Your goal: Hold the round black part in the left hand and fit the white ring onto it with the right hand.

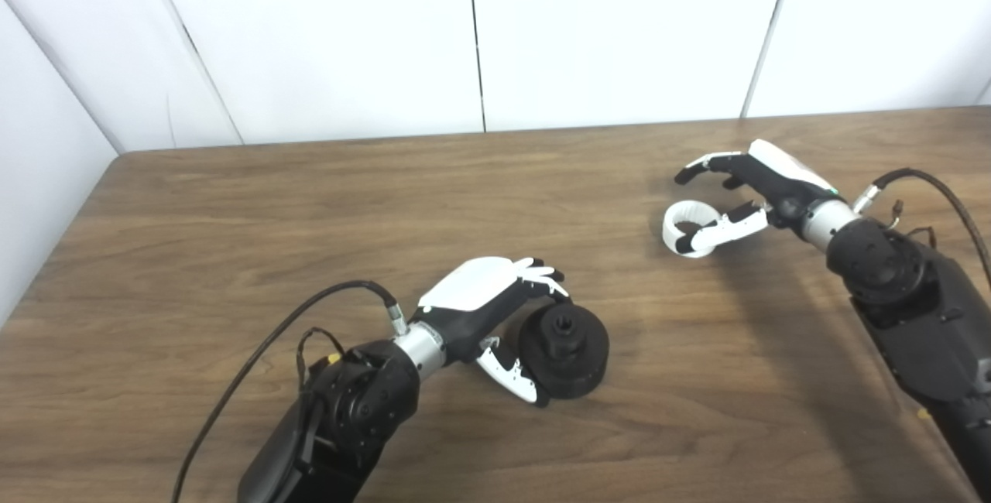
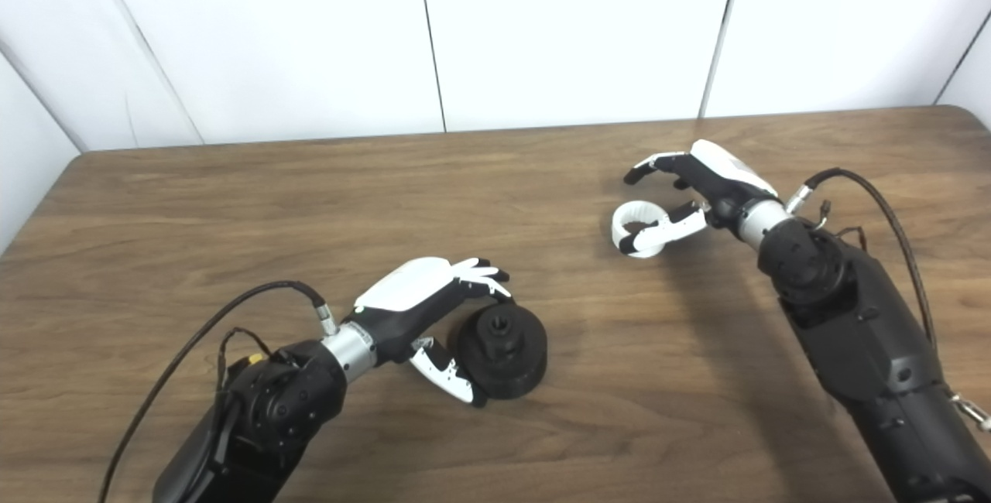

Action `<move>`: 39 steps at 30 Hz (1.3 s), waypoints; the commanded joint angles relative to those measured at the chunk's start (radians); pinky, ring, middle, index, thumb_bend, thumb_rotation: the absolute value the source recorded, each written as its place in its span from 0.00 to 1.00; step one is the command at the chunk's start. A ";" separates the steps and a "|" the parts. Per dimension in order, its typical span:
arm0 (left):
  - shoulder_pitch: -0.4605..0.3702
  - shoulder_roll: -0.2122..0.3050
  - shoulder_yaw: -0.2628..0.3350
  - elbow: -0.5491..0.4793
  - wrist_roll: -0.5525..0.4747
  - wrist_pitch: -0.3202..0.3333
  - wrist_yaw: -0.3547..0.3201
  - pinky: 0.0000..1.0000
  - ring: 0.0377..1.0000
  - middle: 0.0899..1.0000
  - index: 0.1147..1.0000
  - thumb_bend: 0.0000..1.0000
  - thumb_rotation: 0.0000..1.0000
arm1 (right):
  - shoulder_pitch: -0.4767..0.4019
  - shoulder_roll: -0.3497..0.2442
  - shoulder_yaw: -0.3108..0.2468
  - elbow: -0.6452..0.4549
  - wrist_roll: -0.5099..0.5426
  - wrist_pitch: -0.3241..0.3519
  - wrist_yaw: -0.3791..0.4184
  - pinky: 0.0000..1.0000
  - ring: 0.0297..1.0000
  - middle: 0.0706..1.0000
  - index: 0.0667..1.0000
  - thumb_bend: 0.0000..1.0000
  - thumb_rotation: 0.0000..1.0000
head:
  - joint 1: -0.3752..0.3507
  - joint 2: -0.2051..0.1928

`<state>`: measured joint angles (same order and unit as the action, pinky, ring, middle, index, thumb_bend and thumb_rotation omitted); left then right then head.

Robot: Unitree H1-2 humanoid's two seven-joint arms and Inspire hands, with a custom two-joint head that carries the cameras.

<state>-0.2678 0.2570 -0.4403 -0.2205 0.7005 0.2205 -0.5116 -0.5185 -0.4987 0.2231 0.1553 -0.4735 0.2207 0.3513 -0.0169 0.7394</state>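
The round black part [image 1: 565,348] lies on the wooden table [image 1: 232,240], its central hub with a hole facing up. My left hand [image 1: 495,309] is at its left side, with fingers [image 1: 542,275] over its far rim and the thumb [image 1: 511,371] along its near-left rim, spread apart and not clamped. The white ring [image 1: 685,218] lies flat on the table at the right, also in the right eye view [image 2: 635,218]. My right hand [image 1: 735,189] is open beside it. Its thumb reaches across the ring's near edge and its fingers [image 1: 701,166] are stretched out beyond the ring.
White wall panels [image 1: 480,31] stand behind the table's far edge. The table's left edge runs close to a side wall. A black cable [image 1: 271,340] loops from the left wrist and another cable [image 1: 937,186] from the right wrist.
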 commanded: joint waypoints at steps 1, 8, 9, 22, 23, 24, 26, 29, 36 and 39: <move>-0.021 0.010 0.010 0.006 0.001 0.008 0.002 0.87 0.98 0.92 0.68 0.92 0.14 | -0.062 -0.022 -0.003 -0.014 -0.003 -0.006 0.009 0.83 0.94 0.87 0.76 1.00 0.35 | -0.001 0.001; -0.020 0.013 0.013 0.001 -0.004 0.010 -0.004 0.87 0.99 0.93 0.68 0.91 0.14 | -0.068 -0.031 0.006 -0.005 -0.024 0.005 0.036 0.84 0.96 0.89 0.77 1.00 0.37 | -0.004 0.005; -0.020 0.014 0.012 0.000 -0.003 0.010 -0.004 0.87 0.99 0.93 0.68 0.91 0.14 | -0.068 -0.032 0.006 -0.004 -0.027 0.004 0.037 0.83 0.96 0.89 0.77 1.00 0.37 | -0.004 0.005; -0.015 0.013 0.015 -0.008 -0.007 0.019 -0.012 0.86 0.99 0.93 0.68 0.91 0.14 | -0.055 -0.037 0.005 0.019 -0.046 0.003 0.031 0.85 0.97 0.90 0.74 1.00 0.33 | -0.002 0.009; -0.015 0.013 0.015 -0.008 -0.007 0.020 -0.013 0.86 0.99 0.93 0.68 0.91 0.14 | -0.053 -0.037 0.005 0.021 -0.048 0.000 0.028 0.85 0.97 0.90 0.74 1.00 0.33 | -0.003 0.009; -0.014 0.014 0.015 -0.009 -0.006 0.020 -0.013 0.86 0.99 0.93 0.68 0.91 0.14 | -0.052 -0.038 0.005 0.023 -0.050 -0.003 0.025 0.86 0.97 0.90 0.74 1.00 0.33 | -0.003 0.009; -0.014 0.014 0.015 -0.009 -0.005 0.019 -0.013 0.86 0.99 0.93 0.68 0.91 0.15 | -0.049 -0.038 0.005 0.022 -0.054 -0.004 0.022 0.86 0.97 0.90 0.74 1.00 0.33 | -0.003 0.009; -0.014 0.014 0.014 -0.010 -0.003 0.022 -0.015 0.86 0.99 0.93 0.68 0.90 0.15 | -0.047 -0.039 0.004 0.019 -0.058 -0.005 0.019 0.88 0.97 0.90 0.73 0.99 0.33 | -0.003 0.009; -0.015 0.010 0.011 -0.011 0.002 0.027 -0.017 0.87 0.99 0.93 0.69 0.90 0.16 | -0.043 -0.035 0.000 0.014 -0.068 -0.008 0.004 0.90 0.97 0.90 0.69 0.95 0.31 | -0.007 0.009; -0.015 0.009 0.011 -0.012 0.000 0.025 -0.016 0.87 0.99 0.93 0.69 0.91 0.17 | -0.041 -0.035 0.001 0.013 -0.072 -0.014 -0.001 0.90 0.97 0.89 0.67 0.93 0.29 | -0.004 0.010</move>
<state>-0.2678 0.2571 -0.4366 -0.2214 0.6960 0.2244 -0.5216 -0.5200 -0.5111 0.2359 0.1886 -0.5367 0.2273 0.3778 -0.0199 0.7486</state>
